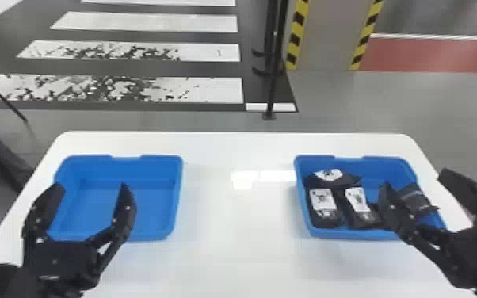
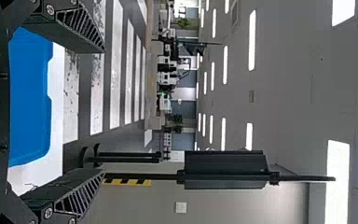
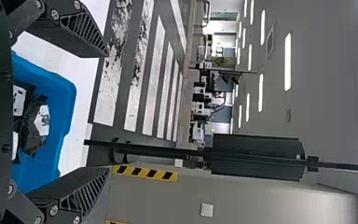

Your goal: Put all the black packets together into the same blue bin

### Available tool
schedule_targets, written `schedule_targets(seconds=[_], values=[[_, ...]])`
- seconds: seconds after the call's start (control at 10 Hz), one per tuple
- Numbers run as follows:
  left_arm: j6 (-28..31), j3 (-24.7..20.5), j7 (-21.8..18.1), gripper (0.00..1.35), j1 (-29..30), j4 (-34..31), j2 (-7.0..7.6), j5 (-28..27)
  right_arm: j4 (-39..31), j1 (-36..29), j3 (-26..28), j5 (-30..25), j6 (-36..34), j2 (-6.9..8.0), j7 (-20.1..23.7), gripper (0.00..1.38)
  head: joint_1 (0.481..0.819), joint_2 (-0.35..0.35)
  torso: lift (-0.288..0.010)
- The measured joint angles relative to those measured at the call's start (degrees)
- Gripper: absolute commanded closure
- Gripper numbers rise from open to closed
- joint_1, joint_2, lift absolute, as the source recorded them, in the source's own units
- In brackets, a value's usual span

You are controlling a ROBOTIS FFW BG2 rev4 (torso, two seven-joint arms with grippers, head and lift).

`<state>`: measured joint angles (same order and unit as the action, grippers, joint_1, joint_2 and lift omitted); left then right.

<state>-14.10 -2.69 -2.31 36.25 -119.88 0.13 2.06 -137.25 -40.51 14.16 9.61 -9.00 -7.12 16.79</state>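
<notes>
Black packets (image 1: 327, 222) lay in a blue bin (image 1: 352, 234) near the open right pincer (image 1: 416, 179), which partly hid one; three others bore white labels (image 1: 323, 199), their print unreadable. Another blue bin (image 1: 150, 170) sat before the left pincer (image 1: 91, 185), also open.

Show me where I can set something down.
The white table is bare between the left bin and the right bin; the left bin's floor is bare too. Crowded: the right bin, with black packets inside and the right gripper near.
</notes>
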Motion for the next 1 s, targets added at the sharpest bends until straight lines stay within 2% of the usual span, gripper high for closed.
schedule_targets(seconds=[1.0], values=[[-2.3, 0.4, 0.0, 0.13, -0.7, 0.0, 0.4, -0.9, 2.0, 1.6, -0.9, 0.3, 1.7, -0.35, 1.3, 0.16, 0.695, -0.028, -0.11]])
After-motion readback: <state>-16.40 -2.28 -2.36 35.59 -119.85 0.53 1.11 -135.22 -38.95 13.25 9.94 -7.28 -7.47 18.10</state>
